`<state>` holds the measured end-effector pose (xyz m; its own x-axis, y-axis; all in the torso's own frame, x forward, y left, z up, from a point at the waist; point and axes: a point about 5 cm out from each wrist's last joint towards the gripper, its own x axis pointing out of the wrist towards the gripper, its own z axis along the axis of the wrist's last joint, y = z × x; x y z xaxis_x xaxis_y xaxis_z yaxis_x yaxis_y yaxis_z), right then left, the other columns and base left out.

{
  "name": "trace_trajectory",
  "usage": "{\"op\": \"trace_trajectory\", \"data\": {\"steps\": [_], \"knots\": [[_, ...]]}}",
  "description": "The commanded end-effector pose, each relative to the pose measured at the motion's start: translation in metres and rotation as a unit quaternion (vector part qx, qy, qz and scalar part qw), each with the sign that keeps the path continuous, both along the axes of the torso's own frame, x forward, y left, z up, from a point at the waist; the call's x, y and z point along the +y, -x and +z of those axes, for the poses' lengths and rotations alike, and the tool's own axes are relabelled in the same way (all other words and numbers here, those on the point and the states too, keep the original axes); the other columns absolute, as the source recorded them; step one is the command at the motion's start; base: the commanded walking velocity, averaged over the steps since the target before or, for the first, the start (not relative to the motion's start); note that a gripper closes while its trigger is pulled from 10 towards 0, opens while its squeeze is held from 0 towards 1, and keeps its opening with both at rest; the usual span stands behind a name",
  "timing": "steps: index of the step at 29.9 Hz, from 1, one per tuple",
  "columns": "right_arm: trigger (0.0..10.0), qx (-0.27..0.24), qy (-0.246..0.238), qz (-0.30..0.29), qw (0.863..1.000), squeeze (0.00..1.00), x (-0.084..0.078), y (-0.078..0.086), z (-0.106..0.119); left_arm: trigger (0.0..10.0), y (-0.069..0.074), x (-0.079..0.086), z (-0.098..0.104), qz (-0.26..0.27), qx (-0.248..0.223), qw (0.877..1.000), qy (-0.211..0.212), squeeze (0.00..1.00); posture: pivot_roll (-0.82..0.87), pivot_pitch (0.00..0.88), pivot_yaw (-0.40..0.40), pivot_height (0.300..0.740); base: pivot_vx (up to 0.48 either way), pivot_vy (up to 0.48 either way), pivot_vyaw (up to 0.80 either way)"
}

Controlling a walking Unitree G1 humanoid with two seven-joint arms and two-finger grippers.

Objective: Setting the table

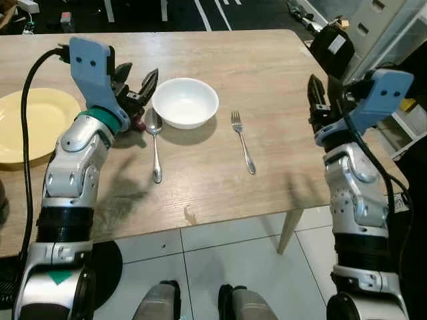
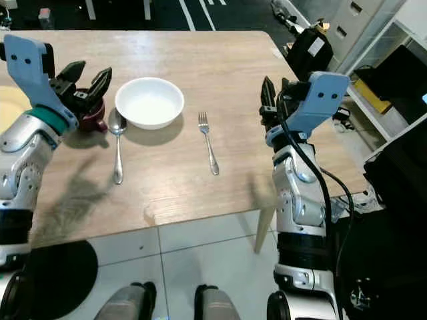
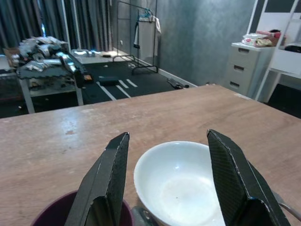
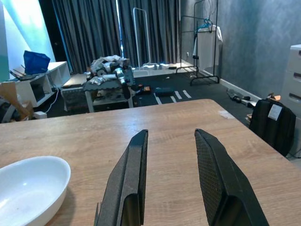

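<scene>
A wooden table [image 1: 220, 193] stands on a floor of pale tiles [image 1: 227, 257]. Behind it the floor is dark with white lines. Dark curtains [image 4: 108, 28] hang at the back, beside a grey wall [image 4: 254, 37], a clothes rack [image 4: 207, 47] and a white drawer cabinet [image 3: 244, 66].

Head stereo pair looking steeply down on the wooden table [image 1: 220, 193] from its near edge, right eye shifted rightward, left wrist camera low and close behind the white bowl [image 3: 181, 181] — facing the far room, right wrist camera low over the table's right side, bowl shared by all four.
</scene>
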<state>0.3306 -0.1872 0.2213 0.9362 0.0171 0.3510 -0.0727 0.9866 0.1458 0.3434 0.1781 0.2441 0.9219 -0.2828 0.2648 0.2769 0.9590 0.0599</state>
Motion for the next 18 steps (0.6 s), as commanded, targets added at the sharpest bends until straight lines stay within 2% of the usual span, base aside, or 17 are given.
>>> {"op": "trace_trajectory", "data": {"steps": [1,2,6,11,18], "knots": [[10.0,0.000,-0.002,-0.017,1.000,0.00,-0.007,0.002,-0.002,10.0,0.004,0.000,-0.005,0.010,0.004,1.000,-0.005,0.00,0.07,0.000,-0.029,0.740,0.000,0.000,0.00],[10.0,0.004,-0.009,-0.022,1.000,0.00,-0.008,0.001,-0.005,10.0,0.006,0.007,-0.007,0.026,0.008,1.000,0.000,0.00,0.06,0.000,-0.031,0.740,0.000,0.000,0.00],[10.0,0.010,-0.008,-0.024,1.000,0.00,-0.006,0.000,-0.009,10.0,0.004,0.014,-0.013,0.054,0.015,0.998,0.005,0.00,0.06,0.000,-0.022,0.740,0.000,0.000,0.00],[10.0,0.010,-0.007,-0.036,0.999,0.00,-0.009,0.000,-0.009,10.0,-0.002,0.013,-0.015,0.059,0.015,0.998,0.000,0.00,0.04,0.000,-0.022,0.740,0.000,0.000,0.00],[10.0,0.014,-0.004,-0.044,0.999,0.00,-0.013,0.002,-0.011,10.0,0.000,0.011,-0.017,0.064,0.015,0.998,-0.001,0.00,0.04,0.000,-0.026,0.740,0.000,0.000,0.00]]}}
